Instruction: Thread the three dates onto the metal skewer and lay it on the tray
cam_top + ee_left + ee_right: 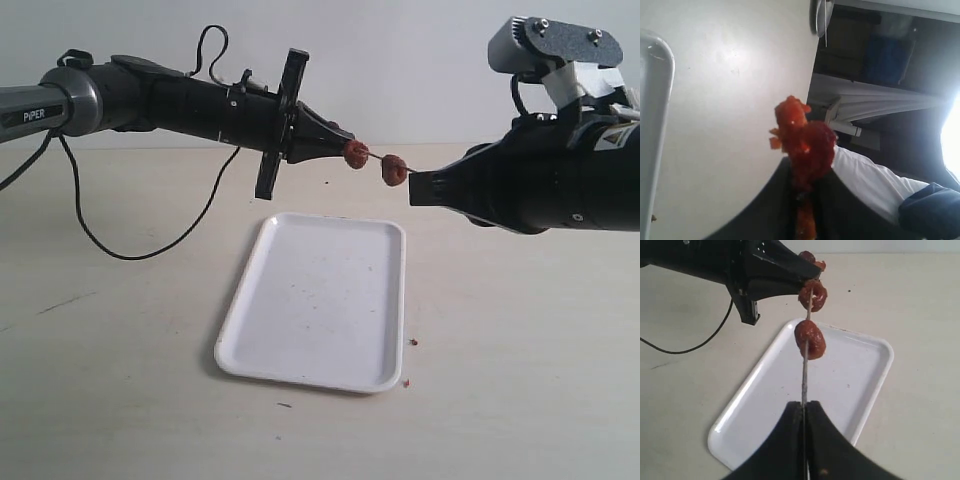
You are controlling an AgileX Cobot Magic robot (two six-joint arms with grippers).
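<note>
**Exterior view.** The left gripper [343, 150] and the right gripper [413, 187] meet in the air above the tray [320, 300], which lies on the surface [120, 400] with no skewer on it. The metal skewer [375, 161] spans the gap between them. It carries an outer date [356, 153] touching the left gripper's tip and an inner date [394, 171] near the right gripper.

**Left wrist view.** The left gripper's fingers stand almost together, pinching the crushed red flesh of a third date [810, 145]. The rod cannot be made out here. A rim of the tray shows at the edge.

**Right wrist view.** The right gripper is clamped tight on the skewer, with no gap between its fingers. Both threaded dates sit on the rod above the tray. The third date shows only as red bits behind the left gripper's tip, and it cannot be told whether the rod has pierced it.

**Step in hand (judged).** The last date is being threaded. The next move calls for pushing it along a steadily held rod and releasing the sticky fruit cleanly. The skewer then has to be lowered flat onto the tray.
</note>
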